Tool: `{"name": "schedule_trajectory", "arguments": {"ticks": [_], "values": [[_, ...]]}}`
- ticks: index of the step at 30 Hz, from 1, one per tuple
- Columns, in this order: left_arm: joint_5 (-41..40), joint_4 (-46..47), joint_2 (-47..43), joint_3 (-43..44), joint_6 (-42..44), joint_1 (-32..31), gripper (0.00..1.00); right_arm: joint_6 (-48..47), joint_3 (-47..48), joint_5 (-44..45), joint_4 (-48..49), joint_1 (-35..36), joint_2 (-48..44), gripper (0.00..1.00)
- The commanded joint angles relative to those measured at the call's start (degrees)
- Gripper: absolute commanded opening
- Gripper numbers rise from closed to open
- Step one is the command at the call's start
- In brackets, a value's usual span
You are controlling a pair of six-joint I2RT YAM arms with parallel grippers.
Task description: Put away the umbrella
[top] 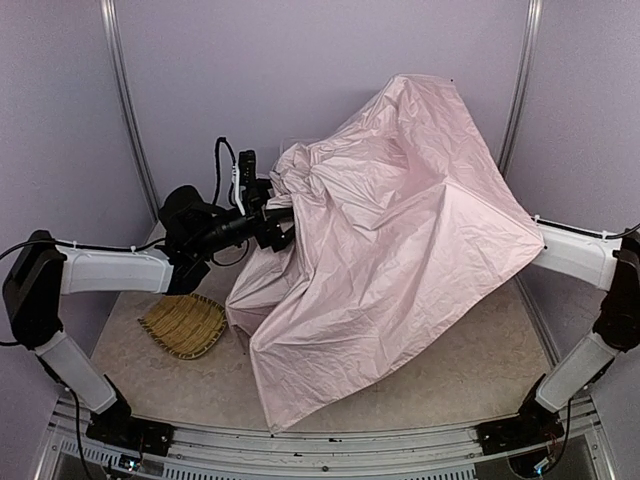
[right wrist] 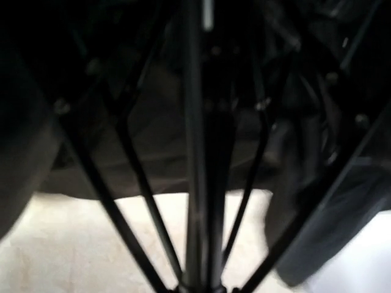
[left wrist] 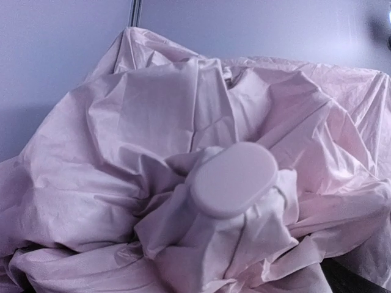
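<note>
The umbrella (top: 400,240) is held half open above the middle of the table, its pale pink canopy crumpled and draped down to the front. My left gripper (top: 272,222) is pressed into the canopy's upper left. The left wrist view shows a whitish oval cap (left wrist: 232,180) with bunched pink fabric (left wrist: 208,244) running from it down into the jaws; the fingers are buried in the cloth. My right arm (top: 575,255) reaches under the canopy from the right, and its gripper is hidden there. The right wrist view shows the black shaft (right wrist: 198,183) rising from bottom centre, with ribs (right wrist: 137,183) fanning out.
A woven straw tray (top: 185,325) lies on the table at the left, just beside the canopy's lower edge. Purple walls with metal posts (top: 125,100) close the back and sides. Pale table surface (right wrist: 73,244) shows under the canopy.
</note>
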Motion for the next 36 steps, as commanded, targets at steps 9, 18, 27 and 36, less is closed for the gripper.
{"name": "schedule_trajectory", "arguments": {"ticks": [9,18,27,36], "values": [[-4.01,3.44,0.23,3.11,4.32,-6.11,0.66,3.48,4.97,-4.51,1.36,4.5,10.05,0.06],[-1.78,3.51,-4.33,-1.31,0.33,-2.06,0.2,4.37,-1.38,3.35,2.84,3.76,4.98,0.67],[4.79,3.6,-13.97,-8.41,1.28,7.54,0.04,8.89,-13.59,9.28,-1.34,-6.82,-8.6,1.0],[10.55,-7.41,-22.54,-10.97,9.91,12.96,0.03,8.95,-18.78,4.19,-9.82,-20.24,-28.8,1.0]]}}
